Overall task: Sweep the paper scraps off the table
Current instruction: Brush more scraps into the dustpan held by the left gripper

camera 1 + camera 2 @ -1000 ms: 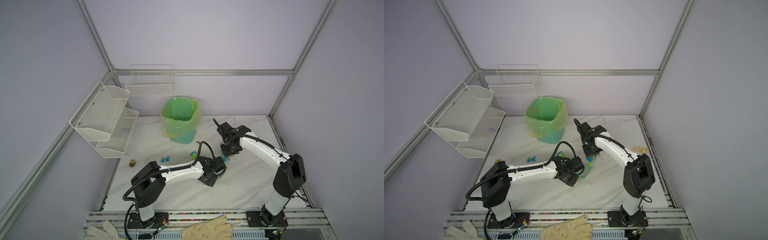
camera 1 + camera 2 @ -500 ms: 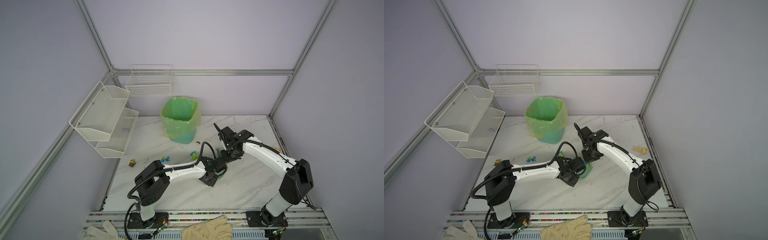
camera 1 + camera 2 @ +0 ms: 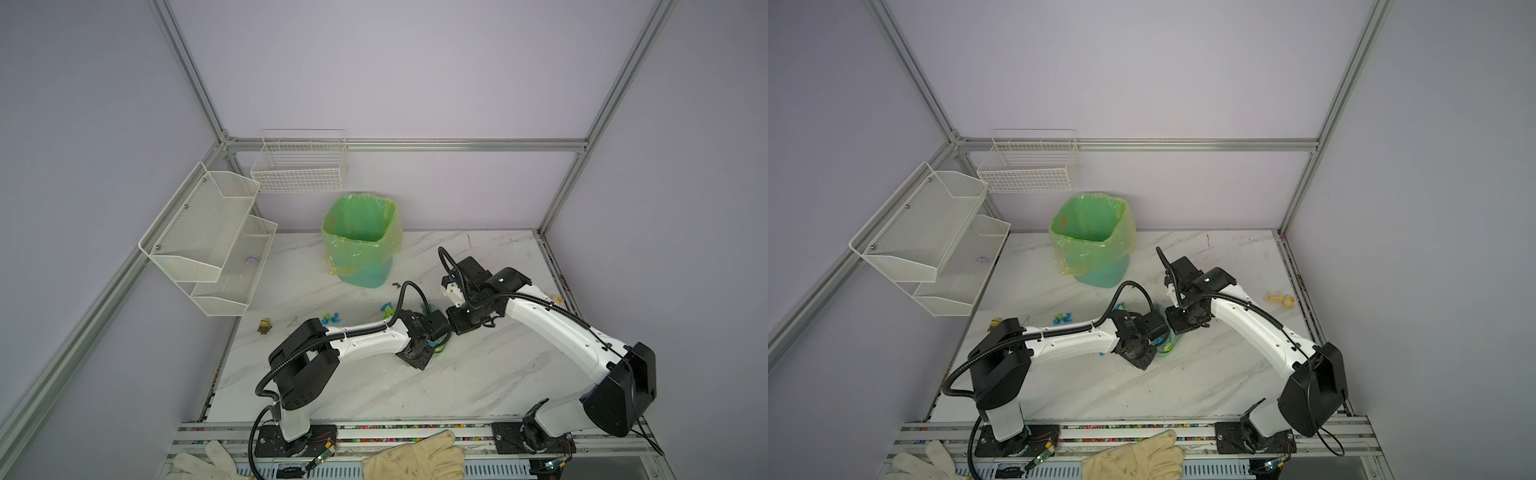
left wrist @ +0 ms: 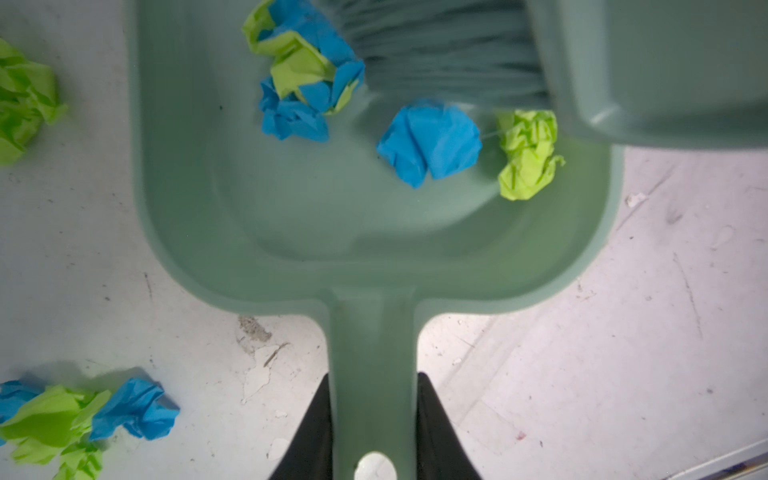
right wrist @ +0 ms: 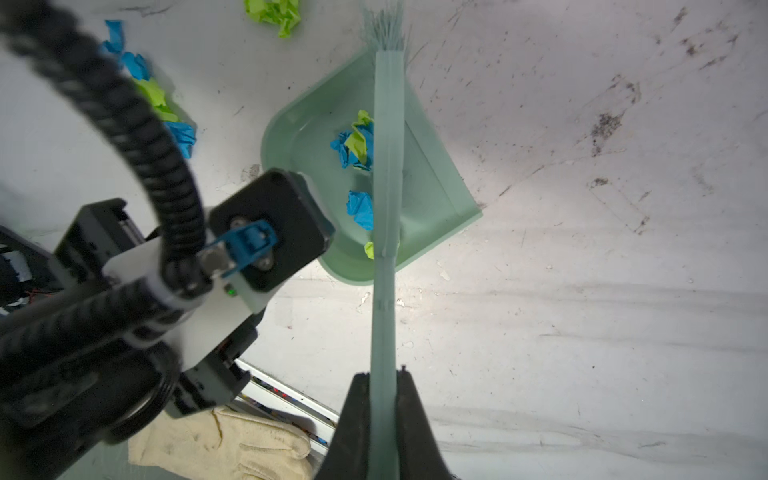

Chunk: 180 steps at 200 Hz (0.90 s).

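Gloves lie nearest, on the front rail below the worktop (image 3: 478,374): a cream glove (image 3: 415,459) between the two arm bases and a white glove (image 3: 203,461) to the left of the left arm's base. Both arms reach inward and meet near the middle of the marble surface.

The left hand (image 4: 374,428) is clamped on the handle of a sage-green dustpan (image 4: 178,199), one black finger on each side, and the pan rests on the worktop. The right hand (image 5: 382,415) is closed tight on the thin handle of a matching brush (image 5: 388,166). The brush head hangs over the inside of the pan, with its bristles touching the paper there.

Some of the paper scraps (image 4: 430,141) sit in the pan: a blue wad, a lime-green wad just beside it, and a blue-and-green clump near the other side wall. Loose scraps (image 3: 331,318) lie on the worktop outside the pan, in small blue and green bunches just beyond the left forearm.

A small yellow toy figure (image 3: 264,326) stands farther left, near the worktop's edge. A pale tan figure (image 3: 1279,298) lies near the right edge.

Behind these, a bin (image 3: 361,245) lined with a green bag stands upright and open. A white mesh rack (image 3: 208,241) hangs on the left wall and a wire basket (image 3: 299,166) on the back wall.
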Each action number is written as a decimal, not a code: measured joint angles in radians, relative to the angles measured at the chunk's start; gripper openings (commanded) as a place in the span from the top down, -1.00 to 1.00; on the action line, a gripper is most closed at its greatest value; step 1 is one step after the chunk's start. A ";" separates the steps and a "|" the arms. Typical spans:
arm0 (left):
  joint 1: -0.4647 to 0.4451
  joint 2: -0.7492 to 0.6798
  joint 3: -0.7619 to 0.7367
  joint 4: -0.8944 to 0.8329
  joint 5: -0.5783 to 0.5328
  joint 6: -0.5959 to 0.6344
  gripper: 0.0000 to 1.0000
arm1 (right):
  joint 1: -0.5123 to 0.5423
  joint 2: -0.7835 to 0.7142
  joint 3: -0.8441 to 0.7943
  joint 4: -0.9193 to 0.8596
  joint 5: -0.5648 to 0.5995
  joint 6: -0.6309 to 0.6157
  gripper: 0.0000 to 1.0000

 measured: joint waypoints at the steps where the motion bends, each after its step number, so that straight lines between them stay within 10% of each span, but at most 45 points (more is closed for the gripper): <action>1: 0.000 0.000 0.000 0.000 0.000 0.000 1.00 | 0.000 -0.002 0.000 0.000 -0.001 0.000 1.00; 108: 0.000 0.000 0.000 0.000 0.000 -0.006 1.00 | -0.014 -0.102 -0.001 0.035 0.206 0.108 1.00; 180: 0.000 -0.004 0.000 0.009 -0.015 -0.021 1.00 | -0.020 -0.116 -0.066 0.108 0.131 0.133 1.00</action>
